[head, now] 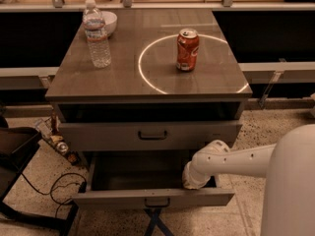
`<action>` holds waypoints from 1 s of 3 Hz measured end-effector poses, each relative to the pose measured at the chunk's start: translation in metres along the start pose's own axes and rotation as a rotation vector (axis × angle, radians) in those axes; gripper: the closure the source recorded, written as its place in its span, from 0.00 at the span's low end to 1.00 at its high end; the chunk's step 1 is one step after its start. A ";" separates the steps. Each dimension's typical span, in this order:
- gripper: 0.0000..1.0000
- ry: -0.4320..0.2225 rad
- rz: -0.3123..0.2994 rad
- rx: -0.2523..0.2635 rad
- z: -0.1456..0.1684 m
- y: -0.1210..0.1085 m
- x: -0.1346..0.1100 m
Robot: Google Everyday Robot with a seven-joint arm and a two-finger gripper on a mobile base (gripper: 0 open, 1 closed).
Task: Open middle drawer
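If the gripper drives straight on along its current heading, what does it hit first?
The gripper is down inside the pulled-out middle drawer, pointing downward behind its front panel. Most likely it meets the drawer's floor first, though its tip is hidden, so depth is uncertain.

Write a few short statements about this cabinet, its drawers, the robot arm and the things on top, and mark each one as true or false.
1. The middle drawer is pulled far out of the cabinet. True.
2. The red can lies on its side. False: it stands upright inside the white ring on the tabletop.
3. The gripper is down in the right part of the open middle drawer, just behind its front. True.
4. The water bottle stands to the right of the can. False: it stands on the left in the picture, close to the white bowl.
5. The arm reaches over the tabletop. False: it comes in low from the right, below the tabletop.
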State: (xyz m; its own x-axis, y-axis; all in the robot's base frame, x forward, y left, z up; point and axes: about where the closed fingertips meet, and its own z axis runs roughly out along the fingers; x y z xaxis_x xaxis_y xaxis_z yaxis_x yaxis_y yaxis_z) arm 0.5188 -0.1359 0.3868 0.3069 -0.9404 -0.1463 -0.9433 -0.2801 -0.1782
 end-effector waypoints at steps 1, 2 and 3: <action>1.00 0.010 0.016 -0.027 -0.002 0.017 -0.009; 1.00 0.008 0.075 -0.056 -0.015 0.050 -0.024; 1.00 -0.014 0.125 -0.081 -0.028 0.089 -0.045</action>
State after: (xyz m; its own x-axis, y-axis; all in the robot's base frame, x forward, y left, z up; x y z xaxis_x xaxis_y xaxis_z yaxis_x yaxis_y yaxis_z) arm 0.4170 -0.1236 0.4051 0.1872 -0.9665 -0.1759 -0.9813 -0.1757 -0.0786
